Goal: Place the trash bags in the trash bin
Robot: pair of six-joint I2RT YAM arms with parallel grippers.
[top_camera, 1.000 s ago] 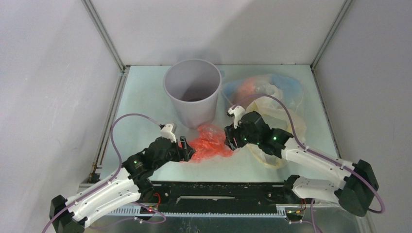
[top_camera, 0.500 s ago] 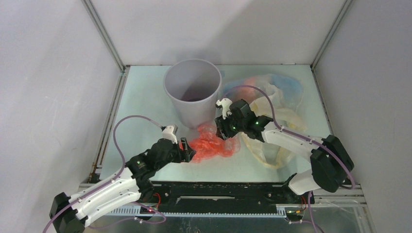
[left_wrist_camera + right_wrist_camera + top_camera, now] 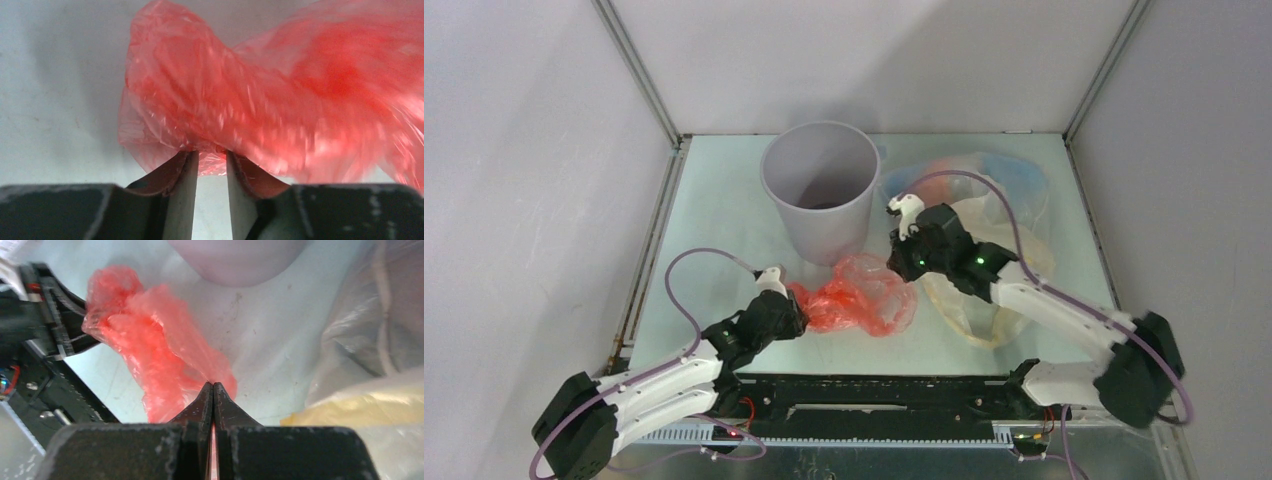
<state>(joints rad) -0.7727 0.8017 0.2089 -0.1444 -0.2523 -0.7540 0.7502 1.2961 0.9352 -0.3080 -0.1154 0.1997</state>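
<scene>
The red-pink trash bag point(image 3: 859, 300) lies crumpled on the table in front of the light-grey trash bin point(image 3: 769, 190). My left gripper point(image 3: 796, 318) is still closing on its left end: in the left wrist view the bag point(image 3: 280, 100) is bunched between the narrowed fingertips of that gripper point(image 3: 212, 152). My right gripper point(image 3: 902, 268) is at the bag's right end. In the right wrist view this gripper point(image 3: 213, 385) is shut, with red film point(image 3: 160, 355) pinched in the slit. The bin's wall point(image 3: 235, 260) shows at the top of that view.
A heap of pale yellow and light blue trash bags point(image 3: 984, 200) lies right of the bin, under the right arm; yellow film point(image 3: 360, 405) is close beside the right fingers. White enclosure walls surround the table. The black rail point(image 3: 874, 390) runs along the near edge.
The right gripper has closed on the red-pink bag; the left is still closing. The left gripper has come down and the right gripper moved slightly farther back; the crumpled bag still lies between them.
</scene>
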